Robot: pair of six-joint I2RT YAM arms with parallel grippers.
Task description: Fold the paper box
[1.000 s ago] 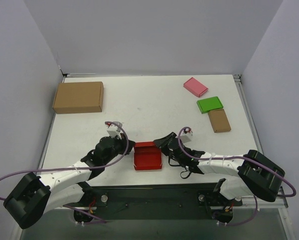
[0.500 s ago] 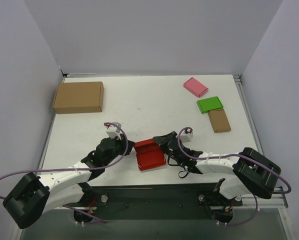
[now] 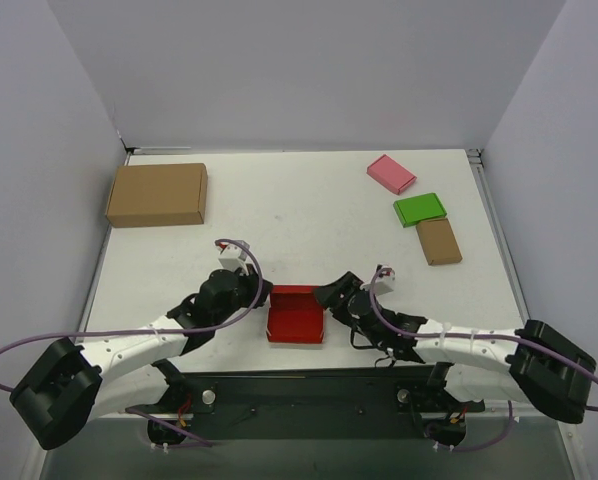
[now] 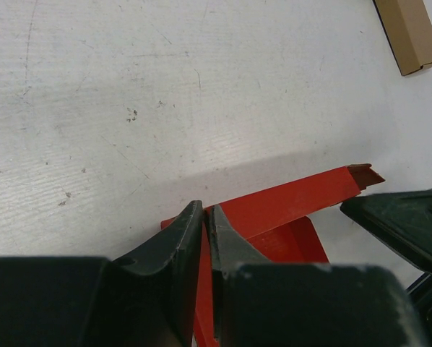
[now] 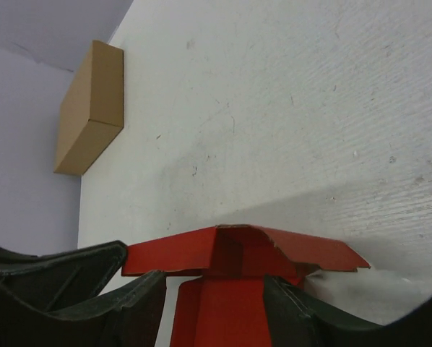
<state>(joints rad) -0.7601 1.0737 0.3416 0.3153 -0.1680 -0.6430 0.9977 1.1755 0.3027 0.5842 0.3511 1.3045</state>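
The white tabletop (image 3: pixel 309 220) has a big brown box (image 3: pixel 157 194) far off in its back left corner. The red paper box (image 3: pixel 296 315) sits near the front edge, in the middle, between the two claws. It looks like an open tray. Its sides stand up, but the top is not closed, and a long flap at the back sticks up. So I think the folding is only partly done. The left claw (image 4: pixel 206 213) is clenched on a wall at the box's left. The right claw (image 5: pixel 214 289) has let go, its jaws wide apart with a red piece between them.
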